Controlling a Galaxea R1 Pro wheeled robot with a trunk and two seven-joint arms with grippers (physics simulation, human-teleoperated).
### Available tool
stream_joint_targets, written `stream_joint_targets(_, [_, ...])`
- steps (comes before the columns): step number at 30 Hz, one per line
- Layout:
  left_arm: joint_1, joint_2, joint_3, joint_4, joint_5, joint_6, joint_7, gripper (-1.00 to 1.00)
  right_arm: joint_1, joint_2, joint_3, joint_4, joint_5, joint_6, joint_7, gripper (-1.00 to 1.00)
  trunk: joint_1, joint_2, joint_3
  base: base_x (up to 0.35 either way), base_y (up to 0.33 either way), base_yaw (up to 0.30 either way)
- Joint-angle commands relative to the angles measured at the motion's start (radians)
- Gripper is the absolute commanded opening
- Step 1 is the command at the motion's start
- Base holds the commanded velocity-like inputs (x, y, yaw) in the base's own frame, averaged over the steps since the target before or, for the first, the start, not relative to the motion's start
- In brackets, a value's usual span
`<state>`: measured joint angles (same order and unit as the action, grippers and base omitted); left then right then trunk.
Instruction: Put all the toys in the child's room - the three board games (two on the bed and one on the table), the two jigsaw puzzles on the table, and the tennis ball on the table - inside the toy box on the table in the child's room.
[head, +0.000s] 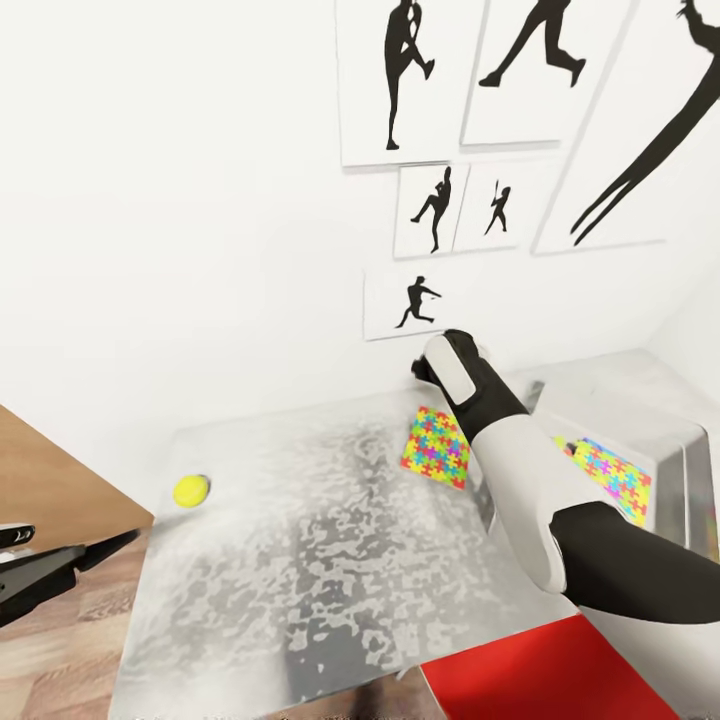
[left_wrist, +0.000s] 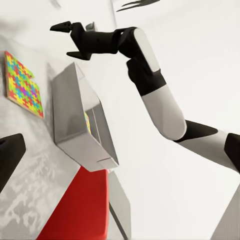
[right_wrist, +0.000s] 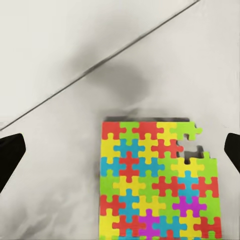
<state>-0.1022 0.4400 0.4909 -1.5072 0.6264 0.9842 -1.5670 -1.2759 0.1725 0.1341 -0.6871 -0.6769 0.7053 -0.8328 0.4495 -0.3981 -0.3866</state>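
- Head view: right gripper (head: 425, 366) hovers above a jigsaw puzzle (head: 437, 446) lying flat on the tabletop (head: 300, 560), near the wall, one corner pointing at the robot.
- Its fingers (left_wrist: 62, 26) spread apart, empty.
- A second puzzle (head: 610, 474) lies in the toy box (head: 672, 440).
- Tennis ball (head: 190, 490) sits near the tabletop's left edge.
- Left gripper (head: 40, 565) hangs beside it; I cannot tell its opening.

Before me rises a plain white wall (head: 180, 200), brightly and evenly lit, hung with a cluster of white posters bearing black athlete silhouettes (head: 440, 80); the smaller ones sit lower, closest to the pale grey-white mottled desk (head: 320, 560) that runs along the wall. To my left I see wood-plank flooring (head: 50, 660) and a slab of plain brown wood (head: 50, 470). A bright red chair seat (head: 540, 680) sits just beside the desk's near edge.
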Motion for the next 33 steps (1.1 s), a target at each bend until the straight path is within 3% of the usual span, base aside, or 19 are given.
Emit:
stream_joint_targets(1, [-0.001,0.005,0.001,0.0,-0.001,0.012,-0.004,1.0,-0.003,-0.001,0.003,-0.001,-0.009,0.003,-0.009,1.0,0.001,-0.002,-0.003,0.0,0.0,0.071])
stream_joint_targets(8, [-0.001,0.034,0.003,-0.001,-0.001,0.018,-0.004,1.0,-0.017,-0.003,0.004,-0.002,-0.012,0.006,-0.01,1.0,0.001,-0.002,-0.015,0.0,0.0,0.072])
stream_joint_targets(26, [-0.001,0.038,-0.006,-0.002,-0.001,0.019,-0.004,1.0,-0.032,-0.011,-0.005,0.002,-0.014,0.027,-0.012,1.0,0.001,-0.002,-0.041,0.0,0.0,0.056])
stream_joint_targets(33, [-0.001,0.039,-0.006,-0.002,-0.001,0.019,-0.004,1.0,-0.031,-0.01,-0.005,0.002,-0.016,0.03,-0.011,1.0,0.001,-0.002,-0.04,0.0,0.0,-0.116])
